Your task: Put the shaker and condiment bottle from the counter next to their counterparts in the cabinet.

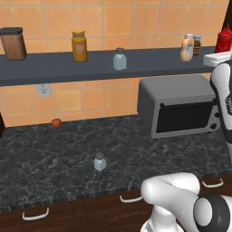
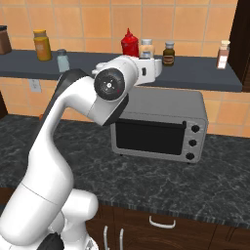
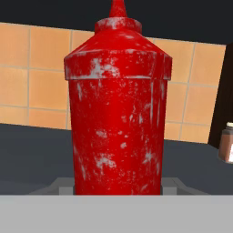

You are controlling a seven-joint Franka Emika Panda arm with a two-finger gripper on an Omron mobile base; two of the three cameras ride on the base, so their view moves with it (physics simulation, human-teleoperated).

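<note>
The small all-red squeeze bottle with a narrower nozzle top (image 3: 117,104) stands upright right in front of the hand camera, its base between the jaws, whose grey tips show just beside it at either side. Whether they are clamped on it or merely close around it cannot be told. In the base views the bottle (image 2: 129,44) is up at the long dark slate-grey open shelf (image 1: 59,68) on the orange tiled wall, near the beige squeeze bottle with a pale cap (image 1: 187,48).

The white arm reaches up from the base, elbow bent, its hand level with the shelf above the grey microwave box (image 2: 161,124).

The small pale blue-grey shaker with a grey cap (image 1: 99,161) stands on the black marbled stone table (image 1: 45,158), well apart from the arm. Its slightly larger twin (image 1: 119,59) stands on the shelf beside an amber jar (image 1: 79,45).
</note>
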